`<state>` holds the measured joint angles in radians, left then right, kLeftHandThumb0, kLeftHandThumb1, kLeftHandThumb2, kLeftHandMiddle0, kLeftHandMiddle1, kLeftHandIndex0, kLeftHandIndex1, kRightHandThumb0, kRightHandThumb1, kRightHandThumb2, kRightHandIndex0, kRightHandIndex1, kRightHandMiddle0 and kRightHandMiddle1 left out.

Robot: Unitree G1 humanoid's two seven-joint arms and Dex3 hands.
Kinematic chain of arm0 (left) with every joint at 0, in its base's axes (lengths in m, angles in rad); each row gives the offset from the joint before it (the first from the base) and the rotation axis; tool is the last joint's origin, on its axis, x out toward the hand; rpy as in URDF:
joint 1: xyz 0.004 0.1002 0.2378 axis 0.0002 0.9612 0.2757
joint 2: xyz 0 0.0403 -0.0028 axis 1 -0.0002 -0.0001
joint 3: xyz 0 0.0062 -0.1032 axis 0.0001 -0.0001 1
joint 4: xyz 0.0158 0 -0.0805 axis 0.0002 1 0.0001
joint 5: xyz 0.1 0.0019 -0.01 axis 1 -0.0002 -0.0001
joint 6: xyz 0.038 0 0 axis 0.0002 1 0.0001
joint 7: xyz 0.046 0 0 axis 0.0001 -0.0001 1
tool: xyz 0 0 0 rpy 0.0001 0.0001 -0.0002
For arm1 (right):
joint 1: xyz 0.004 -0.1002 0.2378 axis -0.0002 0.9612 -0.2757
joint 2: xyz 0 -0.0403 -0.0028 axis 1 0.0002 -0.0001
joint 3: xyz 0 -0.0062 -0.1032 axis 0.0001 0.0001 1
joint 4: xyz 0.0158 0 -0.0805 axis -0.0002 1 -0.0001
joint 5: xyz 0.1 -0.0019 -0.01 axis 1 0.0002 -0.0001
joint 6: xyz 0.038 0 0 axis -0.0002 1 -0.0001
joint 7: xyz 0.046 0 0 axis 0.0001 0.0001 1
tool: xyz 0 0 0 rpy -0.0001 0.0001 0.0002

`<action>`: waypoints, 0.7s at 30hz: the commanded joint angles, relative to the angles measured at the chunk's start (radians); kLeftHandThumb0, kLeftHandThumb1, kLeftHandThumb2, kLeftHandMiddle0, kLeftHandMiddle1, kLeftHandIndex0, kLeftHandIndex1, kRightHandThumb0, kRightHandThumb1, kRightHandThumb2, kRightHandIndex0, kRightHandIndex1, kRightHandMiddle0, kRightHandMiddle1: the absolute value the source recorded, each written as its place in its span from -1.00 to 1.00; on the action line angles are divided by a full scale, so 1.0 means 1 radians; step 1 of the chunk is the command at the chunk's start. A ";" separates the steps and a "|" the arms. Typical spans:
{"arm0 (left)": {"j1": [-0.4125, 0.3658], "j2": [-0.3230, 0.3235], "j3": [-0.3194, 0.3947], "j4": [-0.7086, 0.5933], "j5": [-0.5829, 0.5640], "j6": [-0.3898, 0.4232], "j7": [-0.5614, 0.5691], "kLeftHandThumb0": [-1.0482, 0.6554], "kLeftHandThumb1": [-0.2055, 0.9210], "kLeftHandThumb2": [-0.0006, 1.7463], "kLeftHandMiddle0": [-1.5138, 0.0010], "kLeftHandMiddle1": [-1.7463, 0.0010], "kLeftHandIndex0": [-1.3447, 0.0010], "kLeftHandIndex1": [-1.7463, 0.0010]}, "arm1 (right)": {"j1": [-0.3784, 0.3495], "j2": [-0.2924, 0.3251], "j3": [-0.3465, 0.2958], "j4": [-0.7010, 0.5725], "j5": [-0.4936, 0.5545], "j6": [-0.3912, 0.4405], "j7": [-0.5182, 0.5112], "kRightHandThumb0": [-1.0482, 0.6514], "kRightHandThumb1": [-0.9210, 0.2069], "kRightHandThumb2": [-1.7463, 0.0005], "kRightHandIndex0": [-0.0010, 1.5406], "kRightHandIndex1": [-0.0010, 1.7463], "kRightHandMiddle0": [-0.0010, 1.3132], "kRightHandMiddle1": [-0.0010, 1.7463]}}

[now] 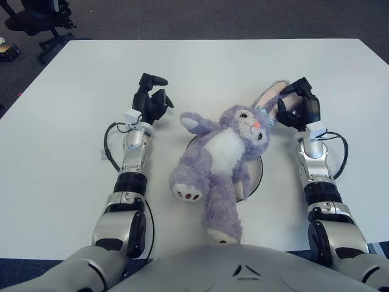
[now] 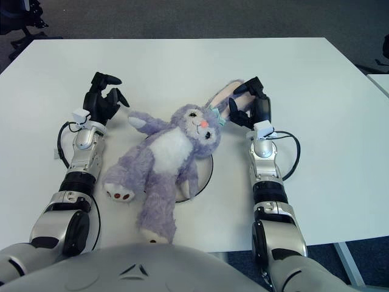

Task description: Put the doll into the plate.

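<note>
Fingers of the right hand [image 1: 296, 103] curl around the fluffy purple doll's [image 1: 222, 155] long pink-lined ears right of centre — its plush body sprawls across the round white plate [image 1: 258, 172] mid-frame — while the left hand [image 1: 151, 103] hovers left, loosely open and holding nothing.

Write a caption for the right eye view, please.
Purple doll lying across the plate, right hand at its ears, left hand beside.

A white counter [image 1: 231, 67] is filling most of the view. Dark grey carpeted floor [image 1: 213, 18] is showing beyond its far edge. A black office chair [image 1: 39, 15] is standing at upper left, with a small object [image 1: 7, 52] lying beside it.
</note>
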<state>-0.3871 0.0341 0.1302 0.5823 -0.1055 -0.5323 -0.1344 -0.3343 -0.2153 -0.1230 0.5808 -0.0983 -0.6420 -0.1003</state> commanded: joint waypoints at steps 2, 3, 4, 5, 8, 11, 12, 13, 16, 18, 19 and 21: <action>0.174 -0.041 -0.010 0.062 0.000 -0.013 0.000 -0.17 1.00 -0.42 -0.15 -1.00 0.69 -1.00 | 0.135 0.028 0.024 0.100 -0.025 -0.013 -0.011 -0.22 -0.52 -0.01 0.25 1.00 -0.44 1.00; 0.177 -0.042 -0.011 0.058 0.001 -0.013 0.002 -0.17 1.00 -0.42 -0.15 -1.00 0.69 -1.00 | 0.136 0.027 0.026 0.098 -0.025 -0.012 -0.011 -0.22 -0.52 -0.01 0.25 1.00 -0.44 1.00; 0.180 -0.043 -0.012 0.055 0.002 -0.012 0.004 -0.18 1.00 -0.42 -0.15 -1.00 0.68 -1.00 | 0.137 0.027 0.027 0.097 -0.025 -0.011 -0.011 -0.22 -0.52 -0.01 0.25 1.00 -0.44 1.00; 0.181 -0.044 -0.013 0.053 0.002 -0.011 0.004 -0.18 1.00 -0.42 -0.15 -1.00 0.68 -1.00 | 0.138 0.026 0.028 0.096 -0.025 -0.011 -0.011 -0.22 -0.52 -0.01 0.25 1.00 -0.44 1.00; 0.189 -0.047 -0.017 0.040 0.004 -0.008 0.008 -0.18 1.00 -0.42 -0.15 -1.00 0.68 -0.99 | 0.139 0.024 0.031 0.093 -0.025 -0.007 -0.011 -0.22 -0.51 -0.01 0.25 1.00 -0.44 1.00; 0.200 -0.050 -0.021 0.024 0.005 -0.005 0.012 -0.18 1.00 -0.43 -0.16 -1.00 0.67 -0.99 | 0.139 0.022 0.034 0.090 -0.025 -0.003 -0.011 -0.22 -0.51 -0.01 0.25 1.00 -0.43 1.00; 0.204 -0.052 -0.023 0.018 0.005 -0.004 0.013 -0.18 1.00 -0.43 -0.16 -1.00 0.67 -0.99 | 0.140 0.021 0.035 0.088 -0.025 -0.002 -0.010 -0.22 -0.51 -0.01 0.25 1.00 -0.43 1.00; 0.206 -0.052 -0.024 0.014 0.005 -0.003 0.013 -0.18 1.00 -0.43 -0.16 -1.00 0.67 -0.99 | 0.140 0.020 0.036 0.087 -0.024 -0.001 -0.010 -0.22 -0.51 -0.01 0.25 1.00 -0.43 1.00; 0.214 -0.054 -0.027 0.002 0.007 -0.001 0.015 -0.18 1.00 -0.43 -0.16 -1.00 0.66 -0.98 | 0.140 0.019 0.037 0.085 -0.023 0.002 -0.010 -0.22 -0.51 -0.01 0.24 1.00 -0.43 1.00; 0.221 -0.055 -0.029 -0.008 0.008 0.001 0.016 -0.18 1.00 -0.44 -0.16 -1.00 0.66 -0.98 | 0.140 0.019 0.037 0.082 -0.023 0.005 -0.009 -0.22 -0.52 -0.01 0.24 1.00 -0.44 1.00; 0.224 -0.055 -0.029 -0.010 0.009 0.000 0.016 -0.18 1.00 -0.44 -0.16 -1.00 0.65 -0.97 | 0.138 0.019 0.037 0.083 -0.023 0.005 -0.009 -0.22 -0.52 -0.01 0.24 1.00 -0.44 1.00; 0.227 -0.055 -0.030 -0.014 0.010 0.001 0.017 -0.18 1.00 -0.45 -0.16 -1.00 0.65 -0.97 | 0.137 0.018 0.038 0.085 -0.022 0.006 -0.009 -0.22 -0.52 -0.01 0.24 1.00 -0.44 1.00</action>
<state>-0.3473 0.0232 0.1112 0.5076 -0.1043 -0.5319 -0.1334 -0.3342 -0.2273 -0.1081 0.5799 -0.0982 -0.6427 -0.1047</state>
